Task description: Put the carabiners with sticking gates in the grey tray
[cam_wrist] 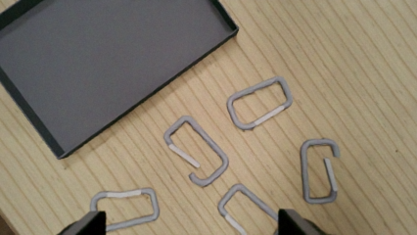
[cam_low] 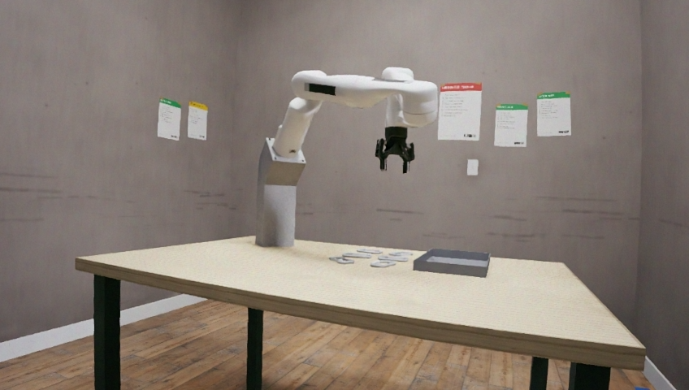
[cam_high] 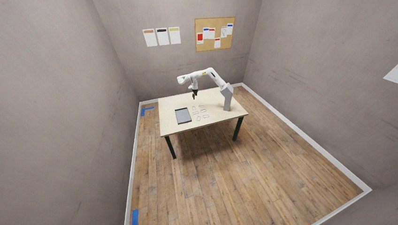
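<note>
One table, near its middle a grey tray. One gripper, fingers apart, overhead. Six carabiners beside the tray, towards the arm's edge; step, apparently: choosing; next: descend upon an open gate.

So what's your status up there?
Gripper open, empty, above table. Carabiners all outside grey tray; two gates stand open. No obstruction seen.

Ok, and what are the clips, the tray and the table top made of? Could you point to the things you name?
The clips [cam_wrist: 304,171] look like dull grey metal, thin bent rods with paler gates, though painted plastic could look alike. The tray [cam_high: 183,115] [cam_low: 450,268] [cam_wrist: 117,64] seems matte plastic or painted metal: plain grey, no grain. The table top [cam_high: 170,111] [cam_low: 338,289] [cam_wrist: 352,64] looks like pale wood, with grain lines.
</note>
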Controlling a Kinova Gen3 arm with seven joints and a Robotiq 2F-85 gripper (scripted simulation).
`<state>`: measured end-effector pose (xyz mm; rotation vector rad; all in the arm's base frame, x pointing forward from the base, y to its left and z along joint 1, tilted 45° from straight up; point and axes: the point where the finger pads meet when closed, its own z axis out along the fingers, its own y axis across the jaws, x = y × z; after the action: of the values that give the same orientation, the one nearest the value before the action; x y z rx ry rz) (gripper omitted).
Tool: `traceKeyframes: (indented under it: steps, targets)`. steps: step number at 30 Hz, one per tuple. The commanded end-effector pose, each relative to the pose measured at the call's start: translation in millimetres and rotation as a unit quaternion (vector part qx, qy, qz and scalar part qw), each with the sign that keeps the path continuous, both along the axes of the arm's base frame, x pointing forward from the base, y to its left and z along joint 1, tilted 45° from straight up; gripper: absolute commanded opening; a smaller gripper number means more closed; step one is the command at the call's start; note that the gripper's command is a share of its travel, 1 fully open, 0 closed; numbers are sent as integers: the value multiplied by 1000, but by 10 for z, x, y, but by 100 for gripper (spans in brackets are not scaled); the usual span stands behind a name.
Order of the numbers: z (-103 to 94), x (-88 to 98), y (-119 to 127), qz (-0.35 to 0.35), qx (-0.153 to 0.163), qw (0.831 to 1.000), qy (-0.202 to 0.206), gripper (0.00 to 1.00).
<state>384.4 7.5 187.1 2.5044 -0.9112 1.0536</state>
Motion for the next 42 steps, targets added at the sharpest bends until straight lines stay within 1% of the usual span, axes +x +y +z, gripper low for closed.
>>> traceKeyframes:
  steps: [1, 8, 9, 25, 26, 42]
  targets:
    - [9, 2, 17, 24, -15, 999, 19, 100]
    - [9, 2, 17, 24, -15, 999, 19, 100]
    - [-260, -33, -512, 25, -15, 999, 18, 100]
    - [-260, -33, -512, 25, -15, 999, 18, 100]
    - [-506, -61, -998, 29, -16, 999, 17, 100]
    - [-506, -61, -998, 29, -16, 999, 17, 100]
